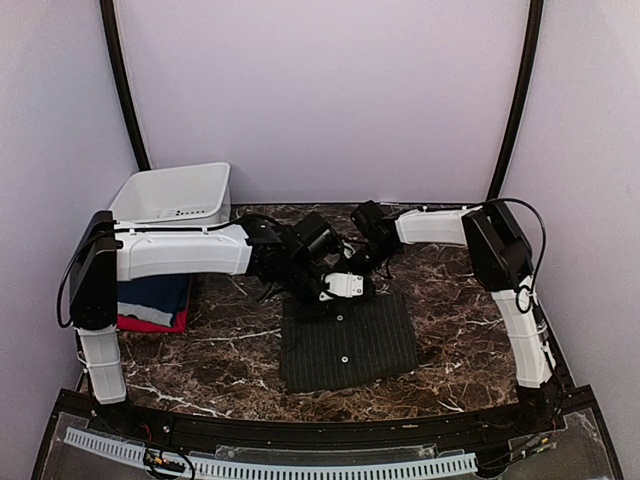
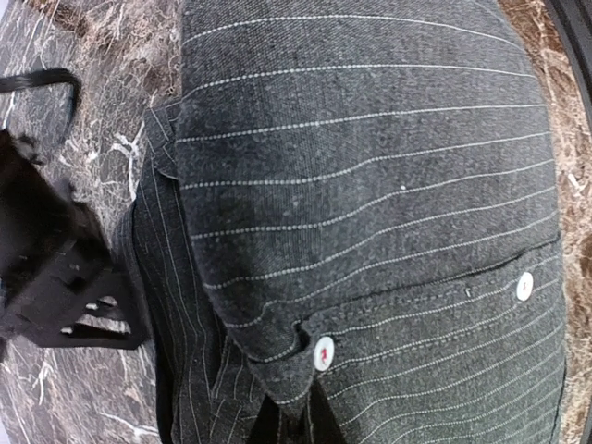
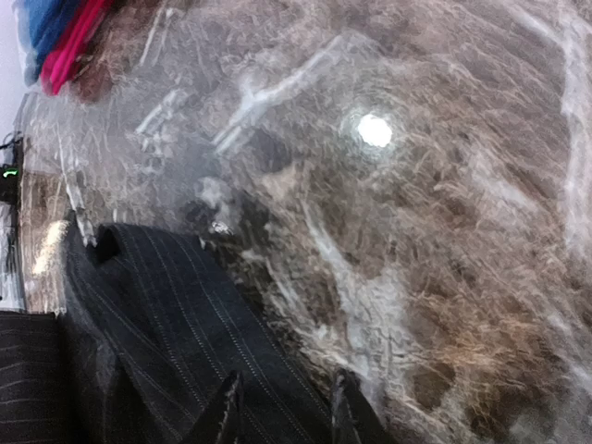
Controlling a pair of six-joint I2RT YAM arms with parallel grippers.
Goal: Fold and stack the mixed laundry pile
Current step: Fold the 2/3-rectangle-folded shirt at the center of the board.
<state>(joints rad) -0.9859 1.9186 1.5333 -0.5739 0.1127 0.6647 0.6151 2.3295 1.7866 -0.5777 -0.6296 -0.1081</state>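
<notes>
The dark charcoal pinstriped shirt (image 1: 345,340) lies folded into a rectangle at the table's middle. In the left wrist view it (image 2: 370,185) fills the frame, collar and white buttons showing. My left gripper (image 1: 330,293) is at the shirt's far edge; its fingertips (image 2: 268,424) stand close together on the collar point, shut on the cloth. My right gripper (image 1: 352,262) hovers just beyond that far edge. Its fingers (image 3: 225,412) are apart, open, with the shirt's edge (image 3: 166,305) lying below them. The navy T-shirt (image 1: 155,295) lies folded on the red T-shirt (image 1: 150,322) at the left.
A white plastic bin (image 1: 175,195) stands at the back left, on the marble table (image 1: 470,300). A black part of the other arm (image 2: 55,277) shows left of the shirt. The red and blue stack shows blurred in the right wrist view (image 3: 65,37).
</notes>
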